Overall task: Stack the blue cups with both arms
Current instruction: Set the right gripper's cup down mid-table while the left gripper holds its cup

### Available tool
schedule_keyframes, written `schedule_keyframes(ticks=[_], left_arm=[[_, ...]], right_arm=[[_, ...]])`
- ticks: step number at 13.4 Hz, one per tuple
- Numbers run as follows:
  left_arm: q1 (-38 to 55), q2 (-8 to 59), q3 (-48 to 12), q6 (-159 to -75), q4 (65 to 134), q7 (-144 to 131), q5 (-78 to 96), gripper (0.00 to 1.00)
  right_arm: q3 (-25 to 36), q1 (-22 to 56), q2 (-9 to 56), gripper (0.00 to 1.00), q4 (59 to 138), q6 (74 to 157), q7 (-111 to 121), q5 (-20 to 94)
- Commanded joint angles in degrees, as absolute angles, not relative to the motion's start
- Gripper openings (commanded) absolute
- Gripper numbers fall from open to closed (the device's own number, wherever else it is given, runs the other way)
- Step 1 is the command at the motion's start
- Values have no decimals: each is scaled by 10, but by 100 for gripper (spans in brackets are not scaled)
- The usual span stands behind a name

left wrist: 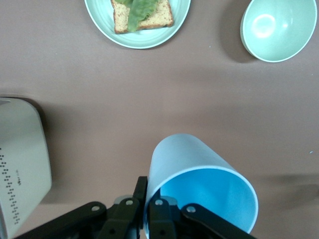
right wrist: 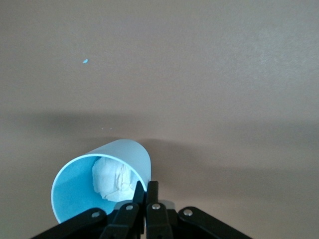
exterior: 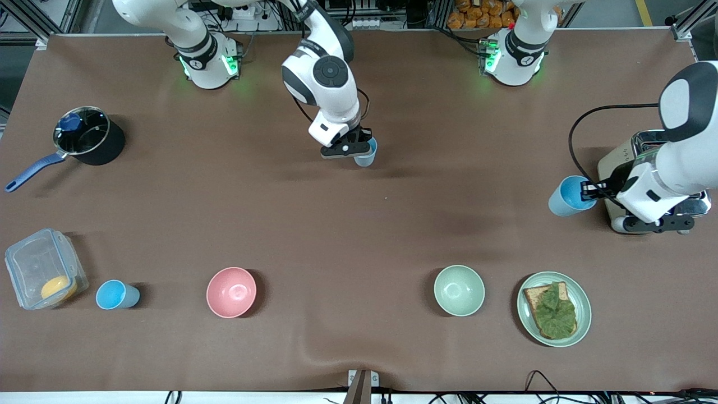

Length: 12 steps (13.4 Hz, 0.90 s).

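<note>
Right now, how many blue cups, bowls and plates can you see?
Blue cups: 3 (right gripper's, left gripper's, one beside the plastic container)
Bowls: 2 (pink, pale green)
Plates: 1 (with toast)
Total: 6

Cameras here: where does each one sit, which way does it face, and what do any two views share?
Front view: high across the table, facing both arm bases; shows both arms, right gripper shut on a cup, left gripper shut on another cup.
Left wrist view: on the left wrist, looking down past its gripper and cup at the green bowl and plate.
Right wrist view: on the right wrist; its gripper, its cup, bare table.
Shared: green bowl and plate appear in front and left wrist views.
</note>
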State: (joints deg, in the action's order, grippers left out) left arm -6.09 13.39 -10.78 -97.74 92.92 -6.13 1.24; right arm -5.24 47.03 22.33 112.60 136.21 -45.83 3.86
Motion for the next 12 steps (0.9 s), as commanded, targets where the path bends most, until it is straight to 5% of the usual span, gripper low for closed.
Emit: schedule_keyframes(ticks=[1,8,12], left_arm=[[-44,156,-107,-965,908,-88,19,0],[-10,192,-108,-965,874,-147,21,0],[3,193,-108,-965,869,-156,51,0]], right_arm=[[-43,477,228,0,1121,1361,-466,39],[-42,480,245,0,1121,1364,-482,29],[-40,478,246,40,1116,1363,-480,29]])
